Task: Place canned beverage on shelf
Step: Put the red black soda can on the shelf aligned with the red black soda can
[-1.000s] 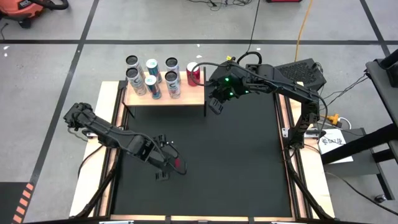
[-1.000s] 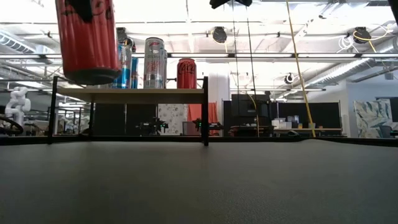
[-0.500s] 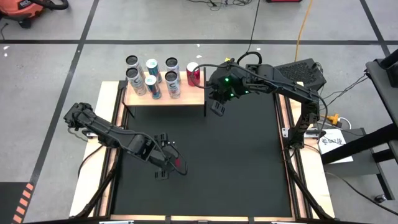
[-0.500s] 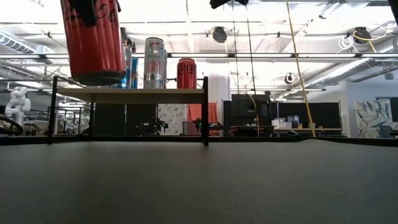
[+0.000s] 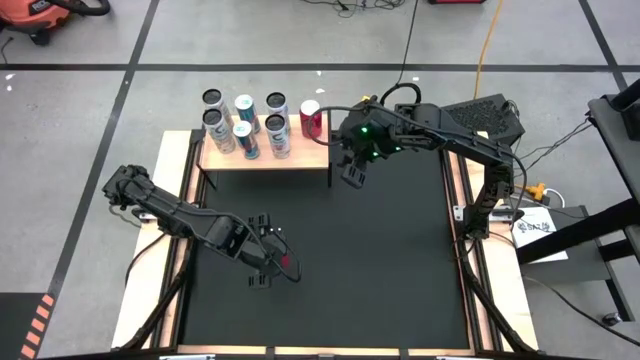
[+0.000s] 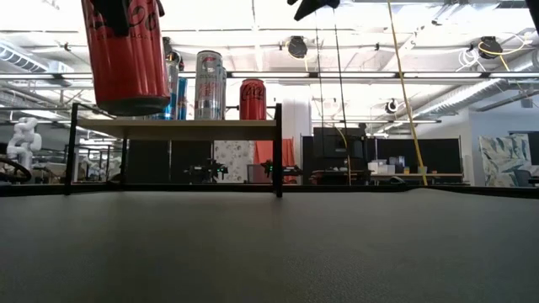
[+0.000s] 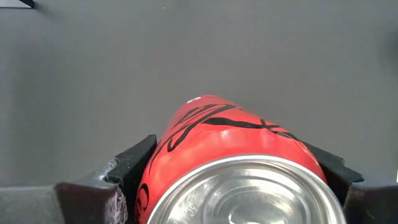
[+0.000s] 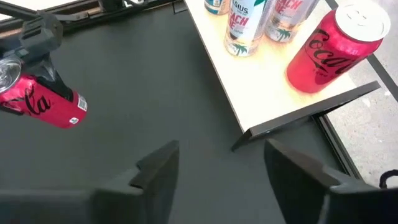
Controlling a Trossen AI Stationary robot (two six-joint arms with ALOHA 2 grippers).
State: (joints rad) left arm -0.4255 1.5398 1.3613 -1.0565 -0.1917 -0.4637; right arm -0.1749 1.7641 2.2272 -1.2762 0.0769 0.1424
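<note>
- We log the shelf (image 5: 300, 156) at the table's far-left corner, around 11 o'clock from the mat's centre in the high view: a pale wood board on thin black legs.
- We count on it a red can (image 5: 311, 118) at its right end, upright, long axis vertical, lid up; in the right wrist view (image 8: 336, 46) it stands near the board's corner.
- We list a group of pale and blue cans (image 5: 243, 124) to that can's left, all upright.
- We record a second red can (image 6: 125, 52) in the left gripper (image 5: 280, 262), left of centre on the mat, well apart from the shelf. The fingers are part-way apart, closed on its sides.
- In the low view this can hangs clear above the mat, long axis near vertical with a slight tilt.
- We note the right gripper (image 5: 352, 176) just beside the shelf's right end, fingers (image 8: 158, 168) spread, holding nothing.
</note>
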